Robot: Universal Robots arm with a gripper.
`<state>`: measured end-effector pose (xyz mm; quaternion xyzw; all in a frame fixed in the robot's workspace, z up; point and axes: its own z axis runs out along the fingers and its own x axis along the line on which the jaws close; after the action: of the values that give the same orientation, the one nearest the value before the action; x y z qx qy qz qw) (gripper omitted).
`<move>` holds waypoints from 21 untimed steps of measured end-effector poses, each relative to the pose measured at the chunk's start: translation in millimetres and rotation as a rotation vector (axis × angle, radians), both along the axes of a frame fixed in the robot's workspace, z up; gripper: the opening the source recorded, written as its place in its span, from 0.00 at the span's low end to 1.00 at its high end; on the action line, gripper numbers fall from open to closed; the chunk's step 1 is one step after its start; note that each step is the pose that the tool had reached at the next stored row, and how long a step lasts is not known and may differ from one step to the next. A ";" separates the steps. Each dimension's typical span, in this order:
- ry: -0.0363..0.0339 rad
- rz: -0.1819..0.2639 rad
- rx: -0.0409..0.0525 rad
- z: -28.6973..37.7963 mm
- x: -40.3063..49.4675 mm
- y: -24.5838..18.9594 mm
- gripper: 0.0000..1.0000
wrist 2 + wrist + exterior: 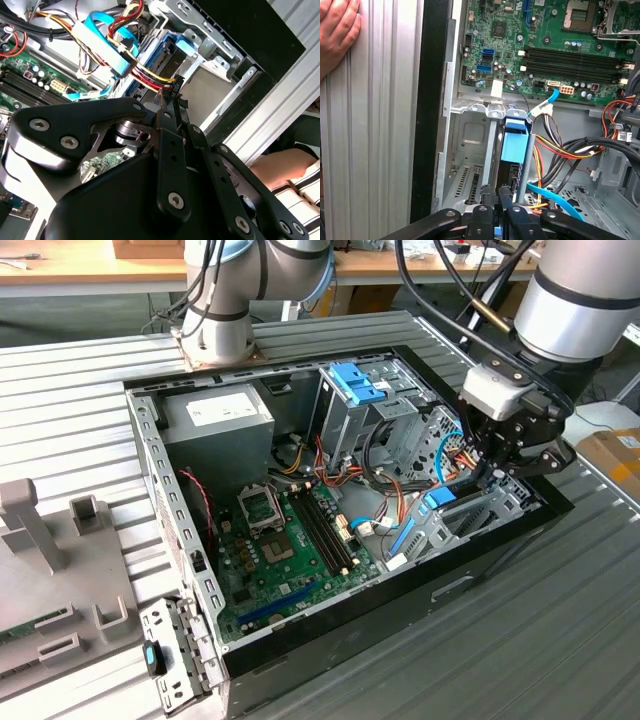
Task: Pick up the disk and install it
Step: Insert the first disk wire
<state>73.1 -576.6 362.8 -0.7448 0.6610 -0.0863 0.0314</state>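
The disk (514, 142) stands on edge in the metal drive bay at the case's exterior-view right end. Its blue end tab and side rails show, with the dark body (167, 50) between them. My gripper (495, 197) sits right at the disk's near end, inside the open computer case (300, 640). The black fingers (172, 100) lie close together and look shut, their tips beside a black cable plug. In the exterior view the gripper (497, 472) hangs over that bay corner. Whether the tips pinch the disk's edge is hidden.
Red, yellow and black power wires and thin blue data cables (555, 200) crowd the bay. The green motherboard (290, 540) covers part of the case floor. A light-blue latch plate (355, 385) stands at the back. A person's hand (337, 35) rests on the ribbed table beside the case.
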 end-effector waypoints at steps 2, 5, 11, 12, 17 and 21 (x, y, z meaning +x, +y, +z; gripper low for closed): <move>0.0000 0.000 0.0000 0.0 0.0 0.0 0.16; 0.0000 0.000 0.0001 -0.1 0.3 1.9 0.16; 0.0000 -0.077 0.0002 -1.0 3.3 4.0 0.16; 0.0000 -0.104 0.0001 -1.3 3.3 4.0 0.16; 0.0004 -0.122 0.0065 -1.5 3.5 7.1 0.16; 0.0005 -0.122 0.0086 -1.6 3.6 7.1 0.16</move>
<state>76.7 -569.5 361.2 -0.7031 0.7053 -0.0850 0.0291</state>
